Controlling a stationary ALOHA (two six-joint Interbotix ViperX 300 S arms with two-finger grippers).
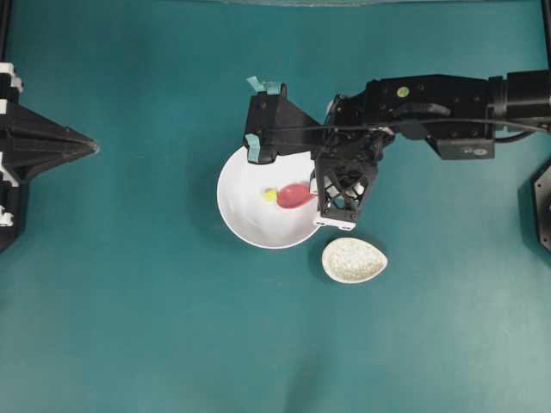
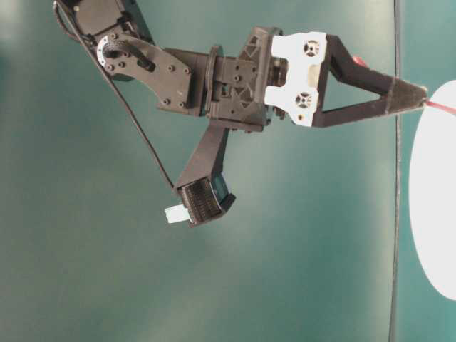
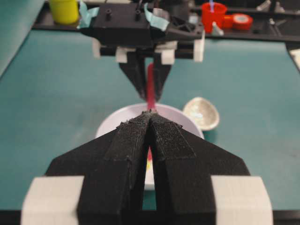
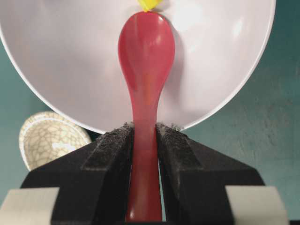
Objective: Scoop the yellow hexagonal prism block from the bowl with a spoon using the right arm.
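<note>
The white bowl [image 1: 250, 215] stands mid-table. Inside it lies the tiny yellow hexagonal prism block [image 1: 270, 195], right at the tip of the pink-red spoon's scoop [image 1: 295, 196]. In the right wrist view the block [image 4: 147, 4] peeks over the scoop's far end, outside the spoon [image 4: 146, 51]. The right arm [image 1: 430, 103] reaches in from the right. Its gripper [image 4: 144, 129] is shut on the spoon's handle, just outside the bowl's rim [image 4: 225, 61]. My left gripper [image 1: 93, 148] rests far left, shut on nothing, fingertips [image 3: 140, 123] touching.
A small speckled egg-shaped dish [image 1: 354, 260] sits just right of and below the bowl, close under the right wrist. Beyond the table's far side, in the left wrist view, stand a yellow cup [image 3: 63, 10], a red cup [image 3: 213, 14] and a red tape roll [image 3: 242, 21].
</note>
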